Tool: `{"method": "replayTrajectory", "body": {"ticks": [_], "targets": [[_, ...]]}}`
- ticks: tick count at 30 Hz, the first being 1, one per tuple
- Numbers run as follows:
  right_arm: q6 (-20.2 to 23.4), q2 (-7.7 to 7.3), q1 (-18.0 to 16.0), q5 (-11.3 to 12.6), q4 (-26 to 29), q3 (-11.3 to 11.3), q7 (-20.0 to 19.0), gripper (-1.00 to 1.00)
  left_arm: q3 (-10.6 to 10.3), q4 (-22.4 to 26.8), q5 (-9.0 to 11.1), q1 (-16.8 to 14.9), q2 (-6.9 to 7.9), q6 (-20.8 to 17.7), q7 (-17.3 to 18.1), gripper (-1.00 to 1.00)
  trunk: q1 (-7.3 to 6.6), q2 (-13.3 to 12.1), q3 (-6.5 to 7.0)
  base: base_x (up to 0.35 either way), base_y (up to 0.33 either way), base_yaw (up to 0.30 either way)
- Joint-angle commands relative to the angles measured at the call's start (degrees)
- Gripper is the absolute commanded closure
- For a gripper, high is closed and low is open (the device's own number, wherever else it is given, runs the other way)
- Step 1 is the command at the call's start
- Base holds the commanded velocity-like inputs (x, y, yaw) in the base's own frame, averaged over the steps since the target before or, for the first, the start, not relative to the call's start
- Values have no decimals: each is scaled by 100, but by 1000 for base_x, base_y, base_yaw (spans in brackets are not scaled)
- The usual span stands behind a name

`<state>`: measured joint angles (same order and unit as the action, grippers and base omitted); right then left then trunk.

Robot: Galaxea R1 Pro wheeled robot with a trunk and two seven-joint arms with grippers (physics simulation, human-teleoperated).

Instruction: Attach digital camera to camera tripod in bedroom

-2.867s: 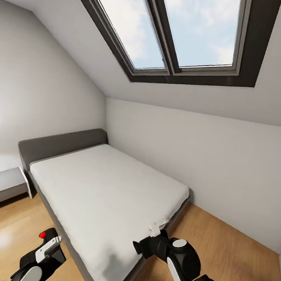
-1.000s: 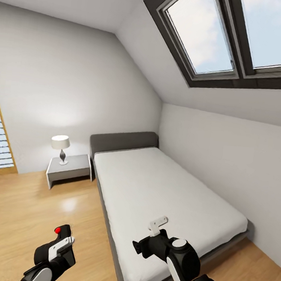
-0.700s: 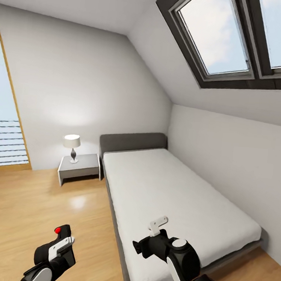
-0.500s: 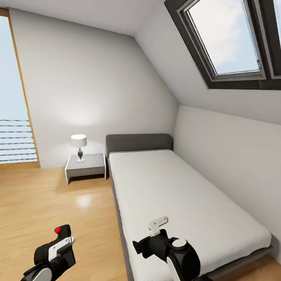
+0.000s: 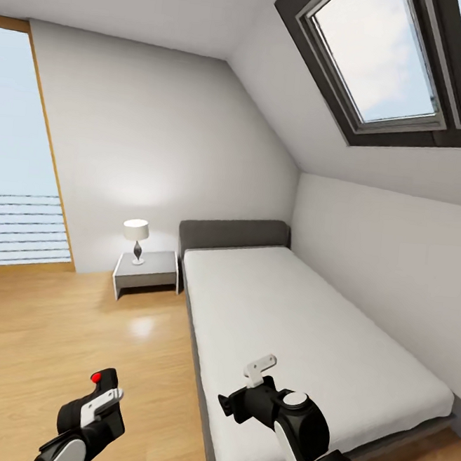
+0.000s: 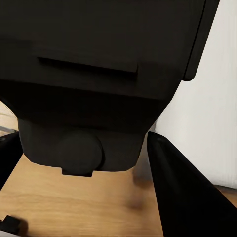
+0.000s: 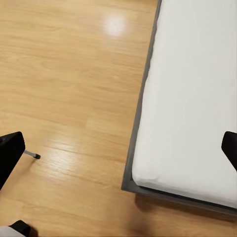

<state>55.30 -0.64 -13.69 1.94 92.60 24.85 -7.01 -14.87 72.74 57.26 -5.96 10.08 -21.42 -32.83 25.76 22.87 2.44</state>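
The digital camera (image 5: 98,380), black with a round red button on top, sits in my left gripper (image 5: 100,395) at the bottom left of the head view. My left gripper is shut on it. In the left wrist view the camera's dark body (image 6: 98,74) looms close, with a black finger (image 6: 187,197) beside it. My right gripper (image 5: 256,372) hangs over the near end of the bed. It is open, its two tips far apart in the right wrist view (image 7: 118,148), with nothing between them. A foot of the camera tripod shows at the left of the right wrist view.
A white bed (image 5: 305,329) with a grey headboard runs along the right wall under a skylight (image 5: 387,62). A grey nightstand (image 5: 145,270) with a lamp (image 5: 136,234) stands left of it. A tall window (image 5: 18,168) is at far left. Wood floor (image 5: 51,333) spreads left of the bed.
The camera has turned left, so the bed slid right in the picture and the nightstand, lamp and tall window came into view. The right arm holds the same pose; the left has shifted a little to the right and up.
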Motion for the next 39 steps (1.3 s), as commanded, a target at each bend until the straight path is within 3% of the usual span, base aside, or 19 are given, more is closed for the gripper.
{"method": "replayTrajectory", "body": {"ticks": [1,7,12,20,39], "targets": [[22,-5,-3,17,4,4,4,-100,-31,28,22,-5,5,-46,-42,100,2,5,-3,0,-37,9],[17,-2,-9,17,4,3,2,-100,-424,571,16,22,54,-403,-46,100,2,5,-3,0,-17,4],[22,-4,-15,17,4,2,-2,-100,-575,811,15,190,134,-521,-46,100,2,5,-3,0,-4,20],[17,-10,-13,17,4,2,-10,-100,-645,1063,14,464,317,-551,4,100,2,5,-3,0,-1,199],[16,-7,-7,17,4,11,-11,-100,-665,1058,14,481,303,-555,14,100,2,5,-3,0,0,281]]}}
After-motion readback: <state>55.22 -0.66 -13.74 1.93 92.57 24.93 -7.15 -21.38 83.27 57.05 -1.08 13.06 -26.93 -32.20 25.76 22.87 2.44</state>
